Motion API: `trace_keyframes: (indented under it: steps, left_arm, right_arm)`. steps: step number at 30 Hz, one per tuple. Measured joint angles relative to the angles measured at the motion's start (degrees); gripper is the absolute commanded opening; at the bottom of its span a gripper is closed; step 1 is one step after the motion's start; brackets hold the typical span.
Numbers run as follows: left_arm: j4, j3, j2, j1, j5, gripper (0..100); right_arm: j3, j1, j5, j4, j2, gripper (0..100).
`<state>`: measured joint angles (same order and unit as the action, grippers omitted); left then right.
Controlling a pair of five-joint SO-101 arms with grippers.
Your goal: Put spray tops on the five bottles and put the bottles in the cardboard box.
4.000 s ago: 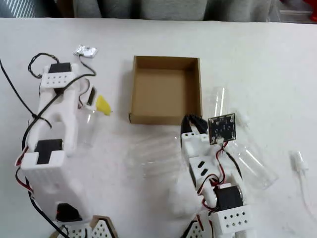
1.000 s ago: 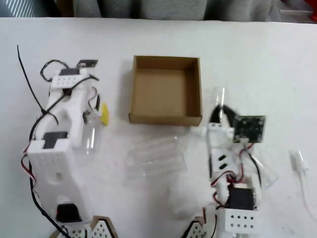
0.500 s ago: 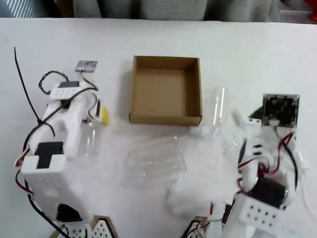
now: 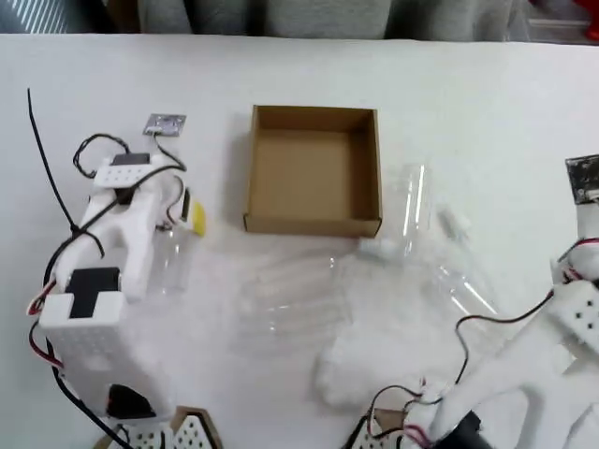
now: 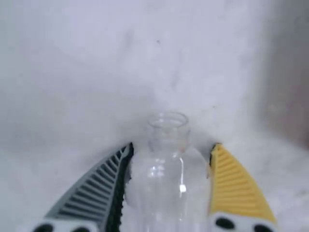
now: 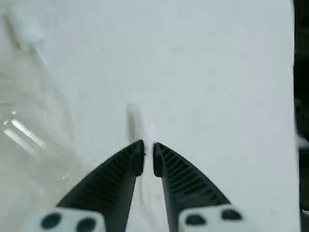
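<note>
My left gripper (image 5: 171, 151) is shut on a clear bottle (image 5: 166, 174), which has an open neck with no spray top. In the high view this bottle (image 4: 168, 257) is at the table's left, beside the yellow finger (image 4: 195, 215). The cardboard box (image 4: 314, 223) stands empty at the centre back. Several clear bottles lie in front of it (image 4: 290, 295) and to its right (image 4: 412, 201). White spray tops (image 4: 455, 223) lie among them. My right gripper (image 6: 145, 157) is shut low over the bare table, with a pale blurred thin shape (image 6: 131, 118) just beyond its tips.
The right arm (image 4: 571, 318) stretches along the table's right edge. A crumpled clear plastic wrap (image 4: 374, 355) lies near the front centre. Cables (image 4: 56, 178) loop around the left arm. The table's far side behind the box is bare.
My right arm has swung from in front of the box out to the table's right edge. The left arm with its bottle shifted slightly and now holds still.
</note>
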<state>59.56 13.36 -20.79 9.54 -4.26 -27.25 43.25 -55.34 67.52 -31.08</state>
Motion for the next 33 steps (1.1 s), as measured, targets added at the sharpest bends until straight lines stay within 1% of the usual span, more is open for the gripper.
trace_keyframes:
  steps: [3, 8, 15, 20, 33]
  left_arm:
    - [0.0, 0.3, 0.0, 0.0, 0.0, 20]
    - [-0.1, 0.3, 0.0, 0.0, 0.0, 20]
    - [-0.2, 0.4, 0.0, 0.0, 0.0, 20]
    - [-0.2, 0.4, 0.0, 0.0, 0.0, 20]
    - [-0.2, 0.4, 0.0, 0.0, 0.0, 20]
  right_arm:
    - [0.1, 1.7, -6.4, 0.4, 5.7, 3.1]
    - [0.3, 2.4, -12.1, 0.4, 12.8, 14.2]
    - [0.4, 4.7, -13.5, -5.5, 19.3, 14.9]
    - [0.4, 6.2, -16.4, -7.8, 25.1, 14.9]
    - [0.4, 6.9, -16.9, -16.5, 35.6, 14.9]
